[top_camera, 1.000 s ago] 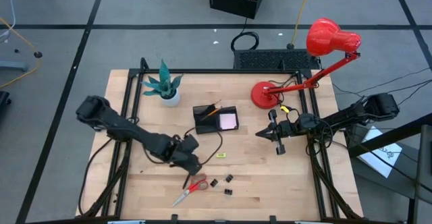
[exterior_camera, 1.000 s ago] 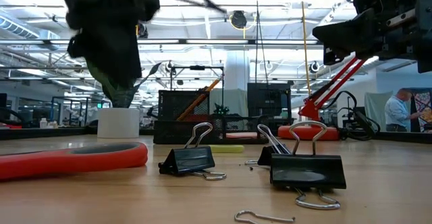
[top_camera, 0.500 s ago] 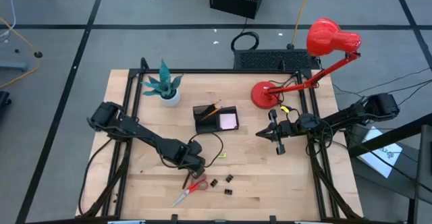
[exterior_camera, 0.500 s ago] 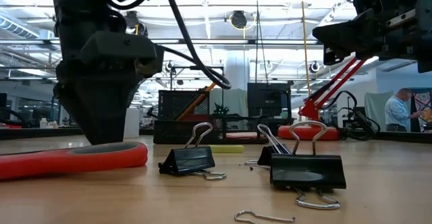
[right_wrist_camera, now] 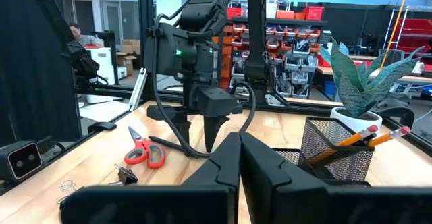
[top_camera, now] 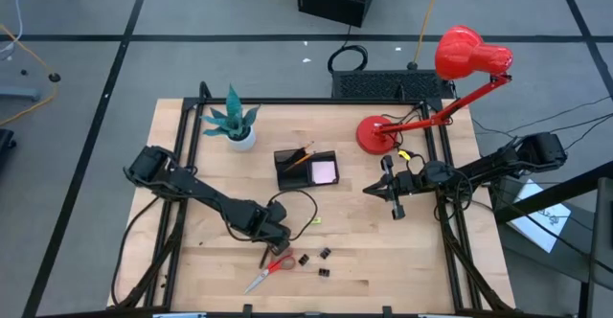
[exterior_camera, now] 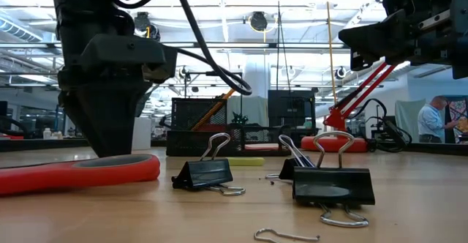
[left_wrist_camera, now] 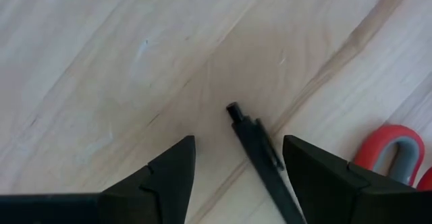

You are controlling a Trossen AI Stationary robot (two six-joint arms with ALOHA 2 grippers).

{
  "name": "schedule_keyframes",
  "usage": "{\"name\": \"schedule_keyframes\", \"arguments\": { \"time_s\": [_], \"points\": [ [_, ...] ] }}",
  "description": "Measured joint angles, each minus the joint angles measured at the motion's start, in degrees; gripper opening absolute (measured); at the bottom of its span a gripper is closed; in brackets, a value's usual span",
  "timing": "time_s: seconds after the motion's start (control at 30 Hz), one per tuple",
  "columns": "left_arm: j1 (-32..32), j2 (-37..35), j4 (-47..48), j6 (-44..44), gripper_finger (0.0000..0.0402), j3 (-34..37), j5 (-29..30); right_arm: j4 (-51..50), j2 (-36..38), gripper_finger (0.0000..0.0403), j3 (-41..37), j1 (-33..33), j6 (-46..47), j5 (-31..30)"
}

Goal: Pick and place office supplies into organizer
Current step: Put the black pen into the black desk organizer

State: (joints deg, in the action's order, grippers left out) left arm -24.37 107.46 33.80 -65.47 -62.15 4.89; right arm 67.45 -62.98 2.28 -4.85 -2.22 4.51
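Pen point(left_wrist_camera: 260, 158), black, lies flat on the tabletop point(left_wrist_camera: 101, 62) between the left gripper's point(left_wrist_camera: 237, 177) fingers point(left_wrist_camera: 169, 173), which stand wide apart, one on each side of it. No contact visible between either finger and the pen. Just past the far finger, the red loop of the scissors handle point(left_wrist_camera: 391, 158) shows.

Seen from above, the left gripper point(top_camera: 271, 234) is low over the front-centre of the tabletop point(top_camera: 383, 270), its arm stretching back toward the left edge. Scissors point(top_camera: 271, 268) lie just in front of it, red handles toward the gripper. Three small black binder clips point(top_camera: 316, 261) sit to the right of the scissors, close together but apart from one another. A small yellow piece point(top_camera: 314, 220) rests just to the right of the gripper.

Organizer point(top_camera: 305, 169) stands behind all this, toward mid-table: black mesh, with orange pencils point(top_camera: 298, 156) leaning out of one compartment and a pale pink sticky-note pad point(top_camera: 324, 171) in the neighbouring one. Well apart from the pen.

From table height the left gripper point(exterior_camera: 110, 129) comes straight down, tips at the surface behind the scissors handle point(exterior_camera: 80, 171); two clips point(exterior_camera: 208, 171) sit in the foreground.

Right gripper point(top_camera: 395, 195) hangs above the right side of the tabletop, fingers point(right_wrist_camera: 216, 166) pressed together, holding nothing. Potted teal plant point(top_camera: 236, 119) stands at the back left, red desk lamp point(top_camera: 436, 88) at the back right.
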Motion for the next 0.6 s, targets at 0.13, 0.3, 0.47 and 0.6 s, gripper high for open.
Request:
{"name": "schedule_keyframes", "arguments": {
  "time_s": [0.13,0.3,0.47,0.6],
  "points": [
    [-0.28,0.07,0.63,1.65,0.0212,0.0,-0.3,0.01,0.0,0.0004,0.0,0.0,0.01,0.0],
    [-0.28,0.07,0.75,3.48,0.0144,0.07,-0.37,0.01,0.0,0.0004,-0.01,0.0,0.02,0.0],
    [-0.09,0.08,0.49,4.23,0.007,0.09,-0.4,0.01,0.0,0.0004,0.0,0.01,0.01,0.0],
    [0.56,0.04,-0.48,7.16,0.0025,0.07,-1.37,0.01,0.0,0.0004,-0.01,0.0,0.02,0.0]
  ]
}}
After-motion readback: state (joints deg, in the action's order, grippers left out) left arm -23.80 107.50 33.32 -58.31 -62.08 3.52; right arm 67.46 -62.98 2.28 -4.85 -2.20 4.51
